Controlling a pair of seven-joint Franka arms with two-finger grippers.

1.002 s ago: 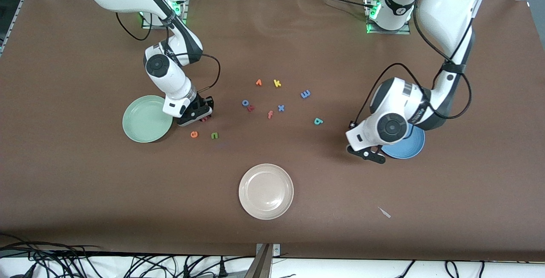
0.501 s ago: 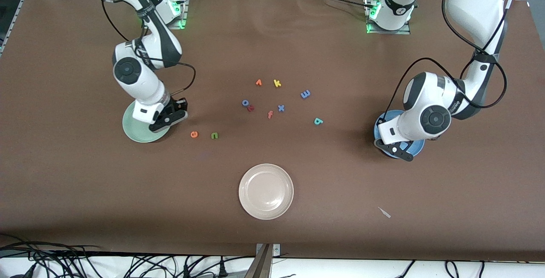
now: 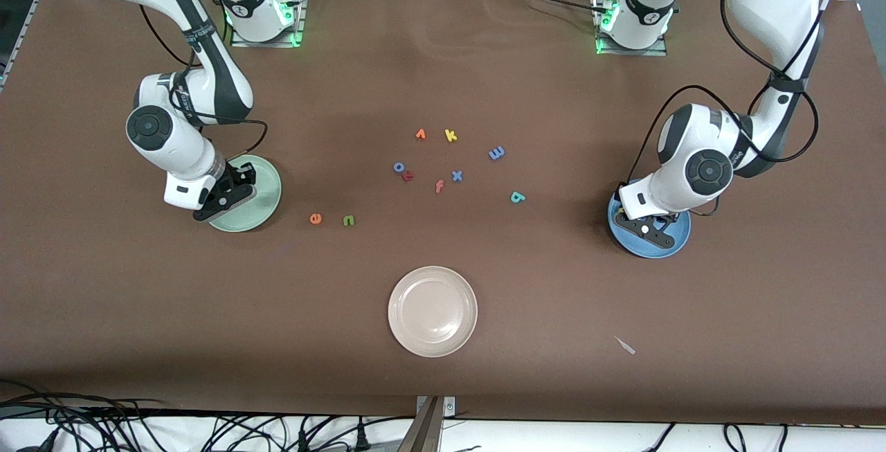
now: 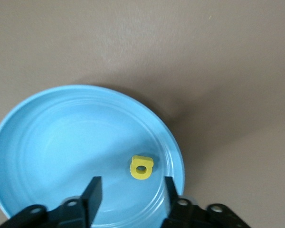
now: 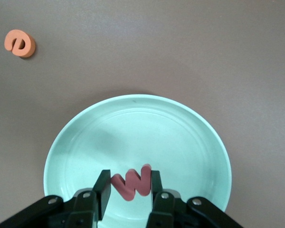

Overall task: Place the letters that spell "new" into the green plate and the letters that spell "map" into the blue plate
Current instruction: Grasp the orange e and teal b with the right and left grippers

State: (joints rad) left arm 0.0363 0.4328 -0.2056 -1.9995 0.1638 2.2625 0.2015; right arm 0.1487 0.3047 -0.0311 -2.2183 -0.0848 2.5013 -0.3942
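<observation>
Having released yellow a [image 4: 141, 167], left claw [image 4: 130, 192] open

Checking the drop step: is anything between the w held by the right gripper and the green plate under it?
Nothing visible. The right gripper holds the salmon-red w directly over the green plate, whose surface below shows bare. The orange e lies on the table apart from the plate.

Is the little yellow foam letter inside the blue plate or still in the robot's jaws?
Inside. The small yellow foam letter a lies on the round blue plate, clear of the left gripper, whose jaws stand open.
</observation>
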